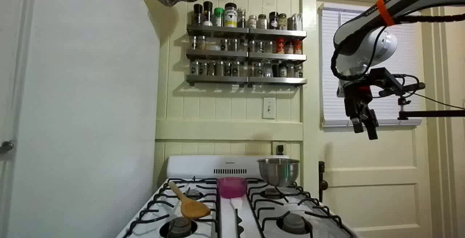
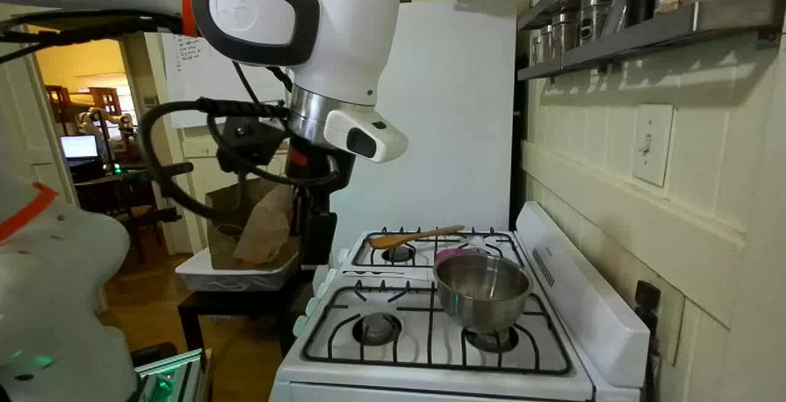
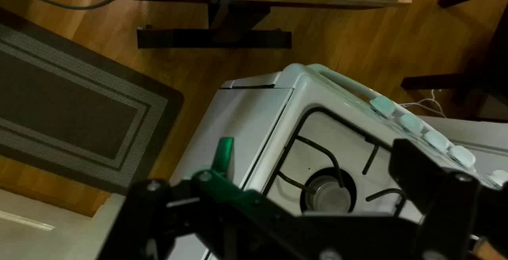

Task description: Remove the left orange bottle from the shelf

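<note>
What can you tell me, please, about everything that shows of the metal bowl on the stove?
The metal bowl is silvery and shiny, apparently stainless steel: round, deep, smooth-walled, with a thin rim and no handle in sight. It stands upright, mouth up, on the black grate over a back burner. The visible inside shows only reflections; nothing but the grate is seen touching it.

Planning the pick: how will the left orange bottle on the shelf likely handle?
The left orange bottle looks small, so probably light. Narrow and upright, it may tip if nudged. A jar close beside it could get bumped.
</note>
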`<state>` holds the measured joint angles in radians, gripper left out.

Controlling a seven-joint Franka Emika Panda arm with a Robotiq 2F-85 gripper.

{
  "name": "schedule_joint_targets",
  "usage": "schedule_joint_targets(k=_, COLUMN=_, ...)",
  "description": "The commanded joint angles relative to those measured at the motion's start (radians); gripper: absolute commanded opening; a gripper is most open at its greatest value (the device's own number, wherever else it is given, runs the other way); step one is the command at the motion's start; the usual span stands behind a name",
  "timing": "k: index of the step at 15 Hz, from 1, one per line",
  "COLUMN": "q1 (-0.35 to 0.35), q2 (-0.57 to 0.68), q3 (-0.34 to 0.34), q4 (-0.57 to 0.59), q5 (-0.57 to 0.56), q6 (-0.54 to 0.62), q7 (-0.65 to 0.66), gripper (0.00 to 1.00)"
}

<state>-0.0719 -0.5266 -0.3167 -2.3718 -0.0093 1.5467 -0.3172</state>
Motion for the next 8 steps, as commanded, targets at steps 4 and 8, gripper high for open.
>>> schedule_joint_targets(k=4, q1=-0.028, q2=0.005, q3=0.023, q4=0.001, q5=0.009, q6=-0.001, q7=-0.011, gripper=1.00)
schedule_joint_targets(k=8, q1=-0.035, q2=0.005, q3=0.045, q4=0.013, q5=-0.016, q6=0.111, q7=0.014, gripper=1.00)
